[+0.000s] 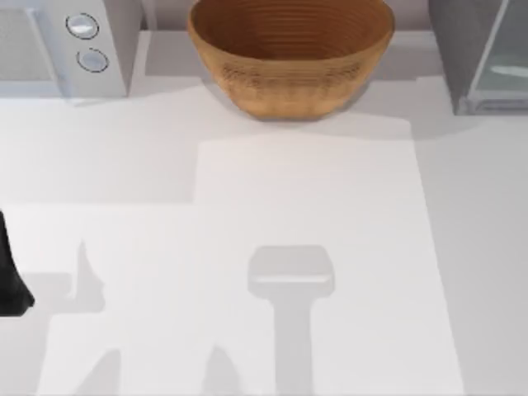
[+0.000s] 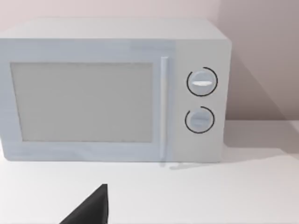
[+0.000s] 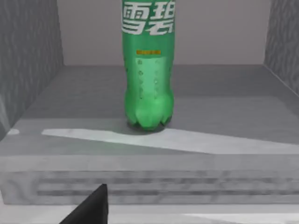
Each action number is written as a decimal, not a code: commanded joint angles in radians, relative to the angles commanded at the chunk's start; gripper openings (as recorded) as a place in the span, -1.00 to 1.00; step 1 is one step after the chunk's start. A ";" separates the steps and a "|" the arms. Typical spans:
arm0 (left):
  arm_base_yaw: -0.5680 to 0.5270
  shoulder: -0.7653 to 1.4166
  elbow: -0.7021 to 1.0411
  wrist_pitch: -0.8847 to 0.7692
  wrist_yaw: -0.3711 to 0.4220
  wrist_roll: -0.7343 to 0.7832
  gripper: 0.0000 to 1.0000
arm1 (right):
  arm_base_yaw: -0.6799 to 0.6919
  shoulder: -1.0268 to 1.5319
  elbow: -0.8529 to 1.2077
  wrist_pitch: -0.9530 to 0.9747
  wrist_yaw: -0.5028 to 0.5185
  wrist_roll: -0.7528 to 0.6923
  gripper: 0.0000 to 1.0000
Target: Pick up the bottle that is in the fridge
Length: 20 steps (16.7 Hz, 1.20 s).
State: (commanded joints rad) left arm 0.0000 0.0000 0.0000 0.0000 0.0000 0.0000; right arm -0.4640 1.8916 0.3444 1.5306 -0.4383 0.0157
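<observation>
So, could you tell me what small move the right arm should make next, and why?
Probably ease the right gripper straight forward into the fridge: the bottle stands upright on its grey floor, dead ahead and not yet between the fingers.

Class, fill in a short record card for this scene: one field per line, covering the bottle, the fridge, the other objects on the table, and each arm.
bottle: green bottle, upright on the fridge floor, white characters on its label
fridge: grey fridge at the table's far right, open toward the right wrist camera
microwave: white microwave, far left, two round knobs, door shut
bowl: wicker bowl, far centre
left arm: at the table's left edge, facing the microwave
right arm: facing the fridge opening, bottle not yet grasped
</observation>
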 joint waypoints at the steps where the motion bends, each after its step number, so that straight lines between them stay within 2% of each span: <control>1: 0.000 0.000 0.000 0.000 0.000 0.000 1.00 | 0.023 0.031 0.063 -0.032 0.025 0.000 1.00; 6: 0.000 0.000 0.000 0.000 0.000 0.000 1.00 | 0.158 0.189 0.449 -0.227 0.166 0.000 1.00; 9: 0.000 0.000 0.000 0.000 0.000 0.000 1.00 | 0.228 0.250 0.600 -0.324 0.237 -0.001 1.00; 12: 0.000 0.000 0.000 0.000 0.000 0.000 1.00 | 0.261 0.269 0.658 -0.369 0.270 -0.001 1.00; 17: 0.000 0.000 0.000 0.000 0.000 0.000 1.00 | 0.257 0.267 0.658 -0.369 0.268 -0.001 1.00; 20: 0.000 0.000 0.000 0.000 0.000 0.000 1.00 | 0.264 0.312 0.730 -0.404 0.273 -0.002 1.00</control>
State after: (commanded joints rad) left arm 0.0000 0.0000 0.0000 0.0000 0.0000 0.0000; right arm -0.2000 2.2036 1.0743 1.1264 -0.1649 0.0139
